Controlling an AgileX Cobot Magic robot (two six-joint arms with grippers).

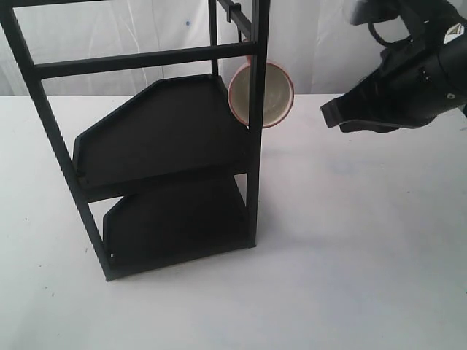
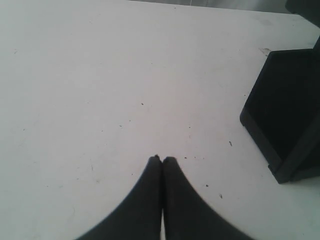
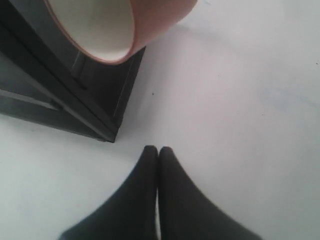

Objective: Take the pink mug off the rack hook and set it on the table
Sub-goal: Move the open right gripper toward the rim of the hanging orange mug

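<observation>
The pink mug (image 1: pixel 271 93) hangs from the rack hook (image 1: pixel 235 10) at the top right of the black rack (image 1: pixel 157 131), its cream inside facing the camera; a rack post crosses in front of it. In the right wrist view the pink mug (image 3: pixel 150 20) shows at the frame's edge beside the rack's corner (image 3: pixel 107 131). My right gripper (image 1: pixel 330 114) hovers to the right of the mug, apart from it, fingers pressed together and empty (image 3: pixel 158 149). My left gripper (image 2: pixel 162 159) is shut over the bare white table (image 2: pixel 100 75), out of the exterior view.
The rack's two black shelves (image 1: pixel 175 219) take up the left half of the table (image 1: pixel 350 255). A shelf corner (image 2: pixel 280 125) lies near the left gripper. A white curtain hangs behind.
</observation>
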